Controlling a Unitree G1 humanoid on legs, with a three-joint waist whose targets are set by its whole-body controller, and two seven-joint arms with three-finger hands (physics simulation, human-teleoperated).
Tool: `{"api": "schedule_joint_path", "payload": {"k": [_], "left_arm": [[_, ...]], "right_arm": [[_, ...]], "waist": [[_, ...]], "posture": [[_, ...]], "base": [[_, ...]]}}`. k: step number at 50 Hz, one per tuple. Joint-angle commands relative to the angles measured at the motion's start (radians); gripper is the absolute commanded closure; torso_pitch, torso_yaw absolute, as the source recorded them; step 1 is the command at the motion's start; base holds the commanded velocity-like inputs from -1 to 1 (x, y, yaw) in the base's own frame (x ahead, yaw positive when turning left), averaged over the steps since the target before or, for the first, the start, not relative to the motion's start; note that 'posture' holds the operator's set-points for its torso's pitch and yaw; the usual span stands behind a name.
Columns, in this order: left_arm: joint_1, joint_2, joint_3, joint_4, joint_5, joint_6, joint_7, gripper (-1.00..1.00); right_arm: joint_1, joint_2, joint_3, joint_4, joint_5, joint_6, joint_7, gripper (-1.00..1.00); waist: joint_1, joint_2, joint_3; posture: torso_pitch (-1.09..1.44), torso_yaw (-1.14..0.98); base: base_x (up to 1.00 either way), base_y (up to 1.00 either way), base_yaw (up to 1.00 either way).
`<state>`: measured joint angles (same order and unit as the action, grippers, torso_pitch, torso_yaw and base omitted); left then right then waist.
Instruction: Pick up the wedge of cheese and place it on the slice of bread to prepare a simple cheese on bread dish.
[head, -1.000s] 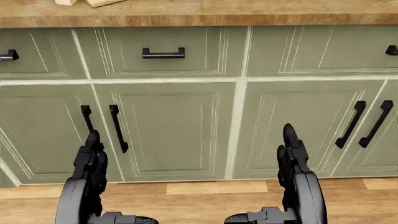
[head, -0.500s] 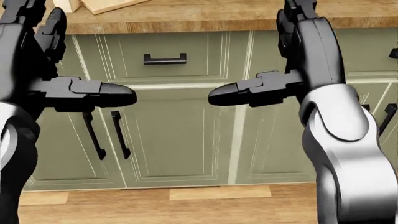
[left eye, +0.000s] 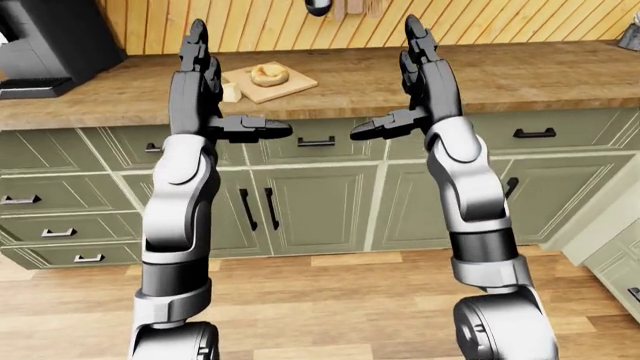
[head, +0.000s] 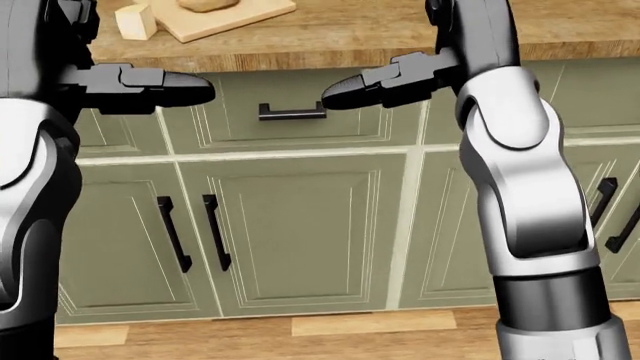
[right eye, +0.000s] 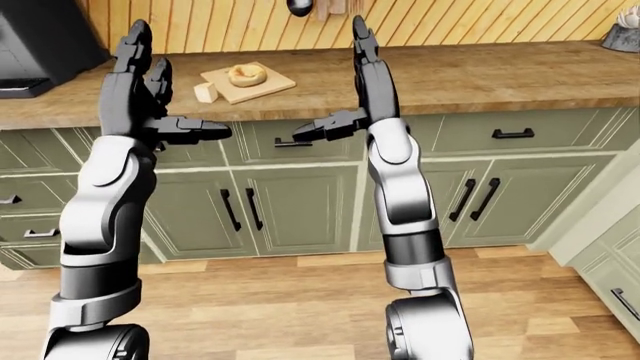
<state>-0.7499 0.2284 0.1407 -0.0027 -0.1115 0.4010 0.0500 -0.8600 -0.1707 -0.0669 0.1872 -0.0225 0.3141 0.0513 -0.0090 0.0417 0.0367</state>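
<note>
The pale cheese wedge (right eye: 205, 92) lies on the wooden counter, touching the left edge of a cutting board (right eye: 268, 87). The round piece of bread (right eye: 246, 74) sits on that board. Both also show at the top left of the head view, cheese (head: 135, 21) and bread (head: 207, 4). My left hand (right eye: 175, 82) is raised in front of the counter edge, fingers up, thumb pointing right, open and empty. My right hand (right eye: 330, 82) mirrors it to the right of the board, open and empty. Neither hand touches anything.
A black coffee machine (right eye: 40, 37) stands on the counter (right eye: 480, 71) at the left. Green cabinets with black handles (head: 290, 112) run below the counter. A dark item (right eye: 625, 36) sits at the far right of the counter. The floor (left eye: 330, 300) is wood.
Both arms have risen from low near the floor to counter height. The head view has tilted upward, so more of the counter, the cheese and the board now shows.
</note>
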Motion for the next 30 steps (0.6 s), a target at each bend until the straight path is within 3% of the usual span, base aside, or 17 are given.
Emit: {"api": "schedule_joint_path", "payload": {"k": [1, 6, 9, 10, 12, 14, 17, 19, 21, 23, 24, 25, 26, 30], "left_arm": [[-0.025, 0.006, 0.001, -0.036, -0.006, -0.022, -0.001, -1.0], [-0.02, 0.006, -0.004, -0.057, 0.0, -0.047, 0.005, -1.0], [-0.021, 0.005, -0.005, -0.044, 0.018, -0.069, 0.008, -1.0], [-0.019, 0.003, -0.005, -0.049, 0.021, -0.074, 0.009, -1.0], [-0.019, 0.001, -0.005, -0.044, 0.024, -0.08, 0.008, -1.0], [-0.019, 0.001, -0.004, -0.042, 0.025, -0.083, 0.009, -1.0], [-0.018, 0.0, -0.003, -0.04, 0.026, -0.087, 0.007, -1.0], [-0.019, 0.0, -0.002, -0.041, 0.026, -0.089, 0.008, -1.0], [-0.02, 0.002, -0.002, -0.036, 0.028, -0.092, 0.011, -1.0], [-0.018, 0.002, -0.003, -0.041, 0.025, -0.09, 0.009, -1.0], [-0.018, 0.002, -0.004, -0.041, 0.027, -0.091, 0.008, -1.0], [-0.019, 0.002, -0.004, -0.037, 0.029, -0.092, 0.009, -1.0], [-0.019, 0.001, -0.003, -0.037, 0.026, -0.092, 0.008, -1.0], [-0.019, 0.002, -0.002, -0.04, 0.027, -0.092, 0.01, -1.0]], "right_arm": [[-0.029, -0.01, -0.017, -0.034, -0.004, -0.021, -0.005, -1.0], [-0.03, -0.007, -0.018, -0.034, -0.001, -0.03, -0.006, -1.0], [-0.028, -0.008, -0.021, -0.046, 0.009, -0.032, -0.005, -1.0], [-0.028, -0.007, -0.021, -0.046, 0.01, -0.036, -0.008, -1.0], [-0.027, -0.006, -0.018, -0.043, 0.008, -0.041, -0.011, -1.0], [-0.027, -0.004, -0.017, -0.042, 0.01, -0.043, -0.011, -1.0], [-0.026, -0.003, -0.016, -0.041, 0.005, -0.048, -0.013, -1.0], [-0.026, -0.003, -0.015, -0.038, 0.0, -0.051, -0.018, -1.0], [-0.023, 0.0, -0.009, -0.042, -0.009, -0.052, -0.018, -1.0], [-0.024, 0.0, -0.013, -0.046, -0.007, -0.051, -0.014, -1.0], [-0.024, 0.0, -0.012, -0.042, -0.009, -0.053, -0.014, -1.0], [-0.024, 0.0, -0.012, -0.045, -0.01, -0.054, -0.014, -1.0], [-0.023, 0.0, -0.012, -0.046, -0.012, -0.053, -0.014, -1.0], [-0.023, 0.002, -0.011, -0.047, -0.015, -0.054, -0.014, -1.0]], "waist": [[-0.002, 0.001, -0.014], [0.016, -0.044, -0.016], [0.026, -0.093, -0.027], [0.018, -0.065, -0.019], [0.02, -0.089, -0.004], [0.01, -0.086, -0.02], [0.004, -0.072, -0.014], [-0.004, -0.048, -0.007], [-0.01, -0.011, -0.014], [-0.013, 0.055, -0.037], [-0.015, 0.056, -0.048], [-0.005, 0.043, -0.024], [-0.006, 0.044, -0.013], [0.005, 0.004, -0.018]], "posture": [[0.0, 0.0], [0.0, 0.0], [0.0, 0.0], [0.0, 0.0], [0.0, 0.0], [0.0, 0.0], [0.0, 0.0], [0.0, 0.0], [0.0, 0.0], [0.0, 0.0], [0.0, 0.0], [0.0, 0.0], [0.0, 0.0], [0.0, 0.0]], "base": [[0.3, 0.24, 0.0], [0.3, 0.24, 0.0], [0.29, 0.25, 0.0], [0.3, 0.25, 0.0], [0.3, 0.24, 0.0], [0.3, 0.25, 0.0], [0.3, 0.24, 0.0], [0.3, 0.25, 0.0], [0.3, 0.24, 0.0], [0.3, 0.25, 0.0], [0.3, 0.25, 0.0], [0.3, 0.25, 0.0], [0.3, 0.24, 0.0], [0.29, 0.25, 0.0]]}}
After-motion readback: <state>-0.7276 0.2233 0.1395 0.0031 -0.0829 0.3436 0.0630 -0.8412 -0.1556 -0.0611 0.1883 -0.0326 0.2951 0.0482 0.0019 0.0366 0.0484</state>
